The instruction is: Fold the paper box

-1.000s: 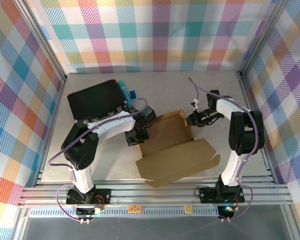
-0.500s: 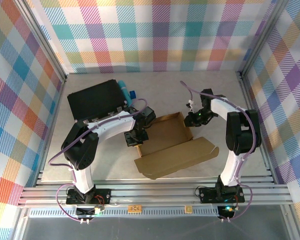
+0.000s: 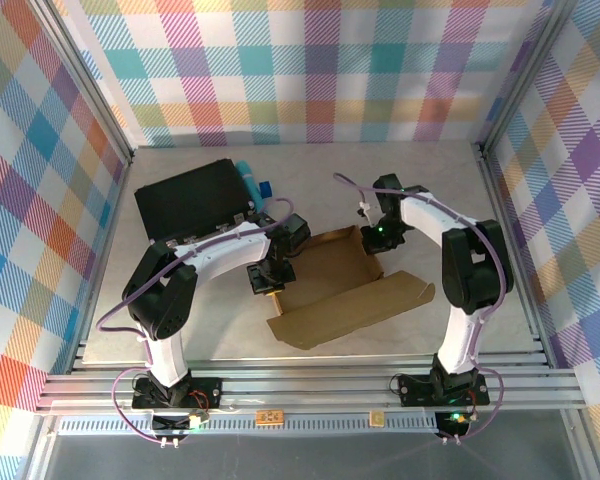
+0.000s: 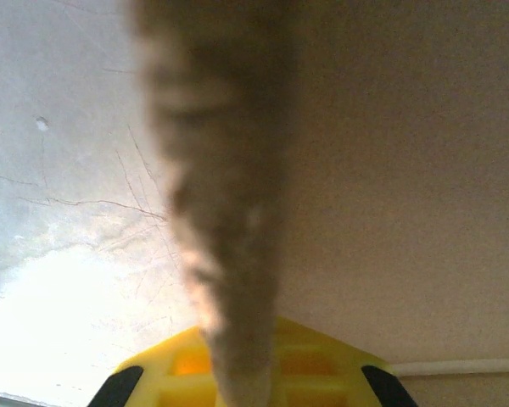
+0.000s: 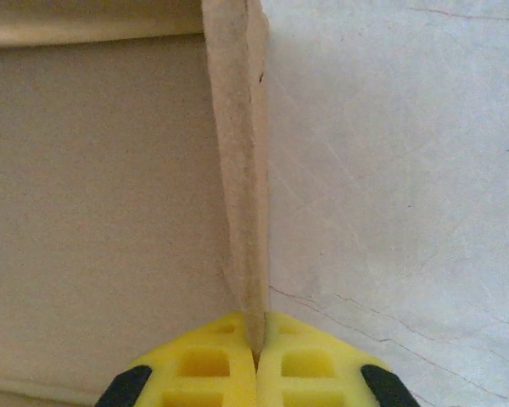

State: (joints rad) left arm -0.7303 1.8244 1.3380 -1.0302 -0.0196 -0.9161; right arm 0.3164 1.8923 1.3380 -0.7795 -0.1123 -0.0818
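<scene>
Right gripper [image 3: 378, 238] shifted left, now pinching paper box [image 3: 330, 272] wall

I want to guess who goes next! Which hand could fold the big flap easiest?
Probably left: the left hand pinches the paper box mid-wall, nearer the flap; the right hand grips the right side wall.

Bright, even light falls on everything, and the shadows are small and soft. Right in front of my left fingers [image 4: 174, 369] the paper box [image 4: 229, 212] edge is a fuzzy blur. The table [image 4: 59, 322] left of them glares white. Past my right fingers [image 5: 199, 365] the cardboard edge looks sharp and clear.
</scene>
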